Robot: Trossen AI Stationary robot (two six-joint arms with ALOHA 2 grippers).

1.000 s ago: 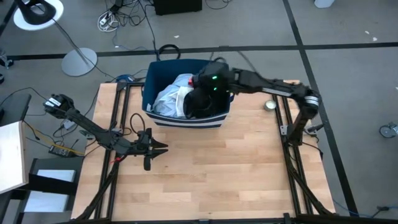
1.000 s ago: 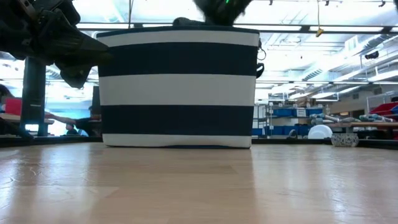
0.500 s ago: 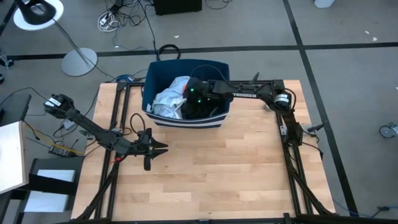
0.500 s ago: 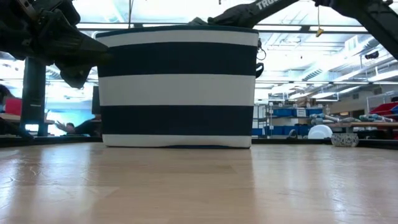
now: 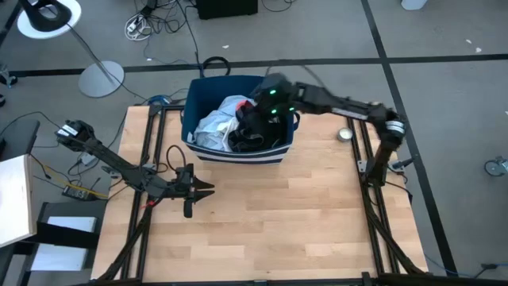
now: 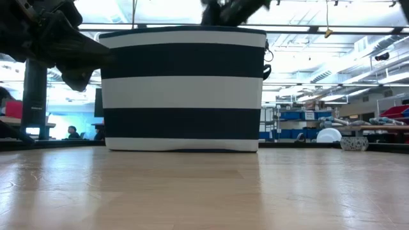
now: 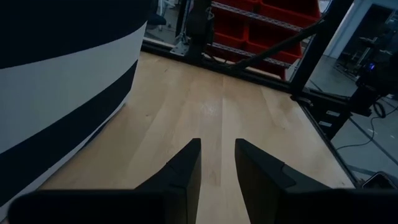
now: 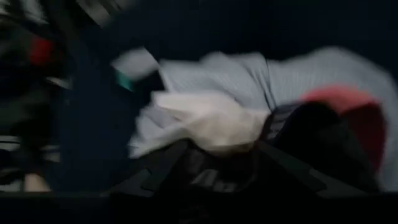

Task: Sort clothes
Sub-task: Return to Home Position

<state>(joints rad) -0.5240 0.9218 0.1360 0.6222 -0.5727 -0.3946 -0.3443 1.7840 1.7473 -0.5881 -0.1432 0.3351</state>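
The navy bin with white stripes (image 5: 238, 153) stands at the table's far middle, also in the low view (image 6: 185, 83). Clothes lie heaped in it: a white and light blue pile (image 5: 216, 125) on its left, a black piece (image 5: 255, 135) on its right. My right gripper (image 5: 259, 117) hangs over the bin's right half, open. In its wrist view, blurred, the fingers (image 8: 168, 168) stand wide apart over the black piece (image 8: 227, 177), with white cloth (image 8: 205, 118), light blue cloth (image 8: 261, 78) and a red piece (image 8: 351, 109) beyond. My left gripper (image 5: 205, 189) waits open, well above the table left of the middle.
A small round silver thing (image 5: 344, 134) sits at the table's far right edge. Bare wood (image 5: 286, 214) spreads from the bin to the near edge. The bin's striped wall (image 7: 62, 74) stands close beside my left gripper (image 7: 216, 144). Shelves and a person show beyond the table.
My right gripper went down into the bin and toward its left side, then came back up over the bin's right half. The black piece that hung under it now lies in the bin.
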